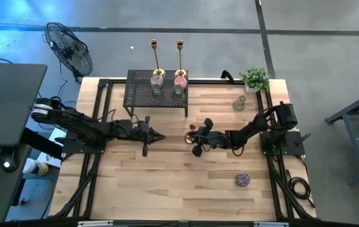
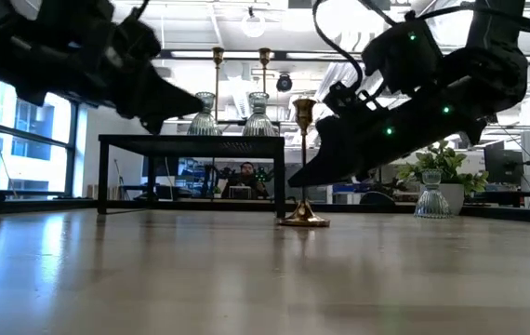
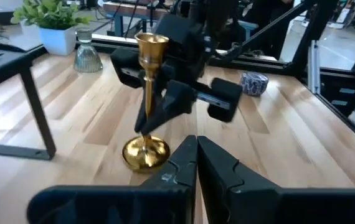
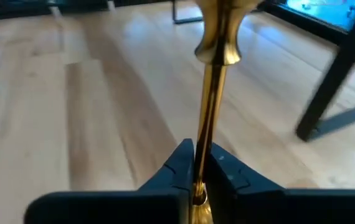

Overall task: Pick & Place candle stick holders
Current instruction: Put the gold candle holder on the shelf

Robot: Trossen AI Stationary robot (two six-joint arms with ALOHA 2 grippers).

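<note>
Right jaws: clenched on the thin stem of a gold candlestick [image 4: 213, 93], low on the stem just above its base.
Right gripper [image 1: 195, 134]: reaches in from the right side to the middle of the tabletop [image 1: 167, 183], tilted down toward the candlestick.
Held candlestick: stands upright on its round base on the wood, just in front of the black mesh rack [image 1: 156, 91], near its right front leg.
Left jaws: pressed together, grasping nothing.
Left gripper [image 1: 159, 135]: hovers at mid-table, pointing at the held candlestick from the left, near it but apart.
Rack: sits at the back of the tabletop, left of centre.
Gold candlesticks on rack: two tall ones [image 1: 155, 57] [image 1: 180, 55] stand upright side by side at its rear edge.
Small holders on rack: two pink ones [image 1: 157, 79] [image 1: 180, 80] sit by the candlestick bases, and two pale glass ones [image 1: 156, 90] [image 1: 177, 89] just in front of them.
Pale green holder [image 1: 239, 103]: stands alone on the wood, right of the rack, near the potted plant [image 1: 254, 79] in the back right corner.
Purple holder [image 1: 242, 180]: sits on the front right part of the tabletop, well apart from everything else.
Beyond the table: a floor fan [image 1: 69, 47] stands behind the back left corner.
</note>
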